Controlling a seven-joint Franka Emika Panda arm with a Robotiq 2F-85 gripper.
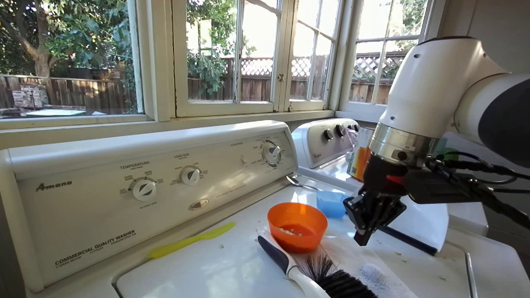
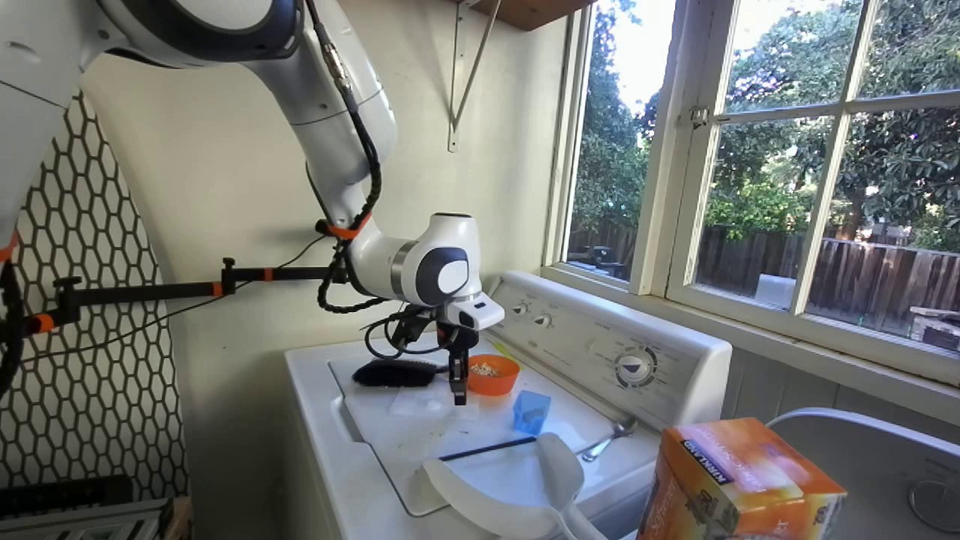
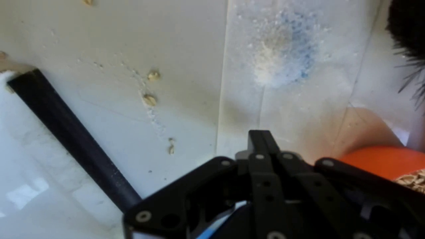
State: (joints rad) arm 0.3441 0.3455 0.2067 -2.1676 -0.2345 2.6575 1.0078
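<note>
My gripper (image 3: 260, 133) points down with its two fingertips pressed together and nothing between them. It hangs above the white washer lid, apart from everything below, in both exterior views. Closest beneath it in the wrist view is a thin pale sheet (image 3: 239, 106) bearing a blue and white powdery patch (image 3: 285, 49). An orange bowl (image 1: 304, 242) with pale flakes inside stands beside the gripper. A dark-bristled brush (image 2: 394, 373) lies past the sheet. The black edge (image 3: 76, 139) of a white dustpan (image 2: 491, 517) runs on the opposite side. Several crumbs (image 3: 149, 99) are scattered on the lid.
A blue cup (image 2: 531, 412) stands near the bowl, with a metal spoon (image 2: 609, 439) farther along. A yellow-green knife (image 1: 192, 240) lies by the washer's control panel (image 1: 165, 198). An orange box (image 2: 735, 480) stands by the neighbouring machine.
</note>
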